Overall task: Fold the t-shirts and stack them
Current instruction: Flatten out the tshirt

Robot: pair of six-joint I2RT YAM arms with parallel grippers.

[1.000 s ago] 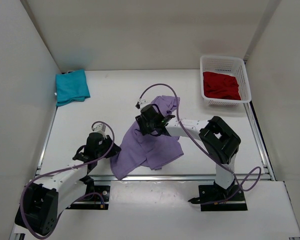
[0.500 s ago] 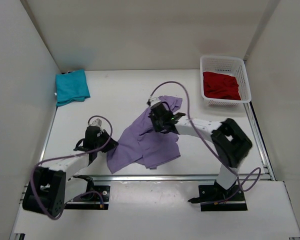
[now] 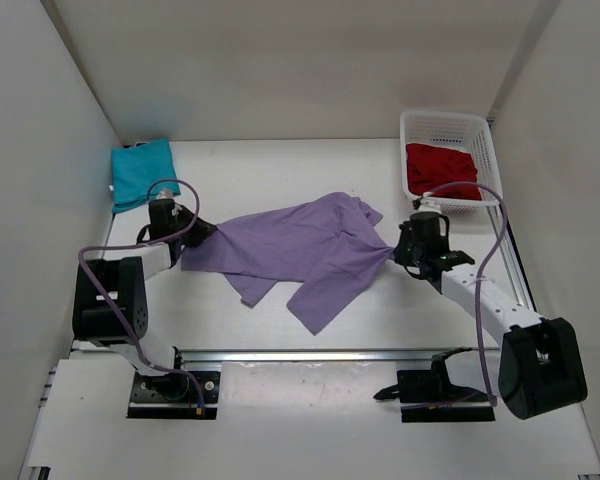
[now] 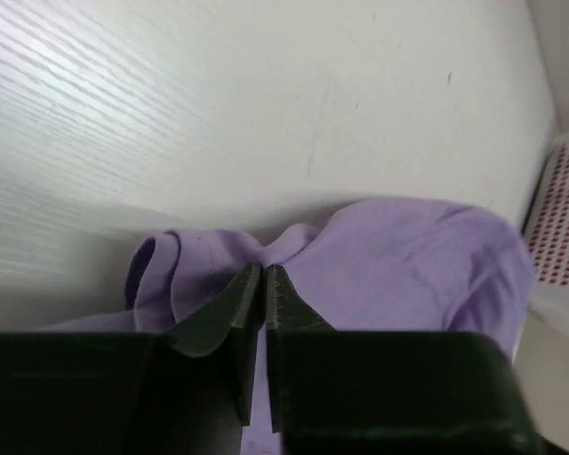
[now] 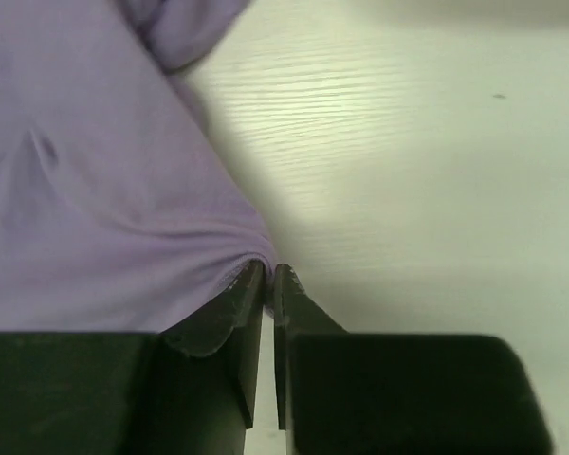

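Lavender t-shirt (image 3: 300, 250) stretches between left claw (image 3: 187, 236) and right claw (image 3: 400, 250) (each clenched on an edge).

White table (image 3: 280, 170), faintly wood-grained in the wrist views, walled on three sides. Spread across its middle, a lavender t-shirt (image 3: 300, 245), stretched between the left gripper (image 3: 188, 233) and the right gripper (image 3: 400, 250), each pinching one end of the cloth, with a loose flap trailing toward the near edge below the span. Beyond the left gripper in the far corner, a folded teal t-shirt (image 3: 143, 172) lying flat; beyond the right gripper at the far edge, a white basket (image 3: 485, 150) standing on the surface with a red t-shirt (image 3: 442, 170) inside.
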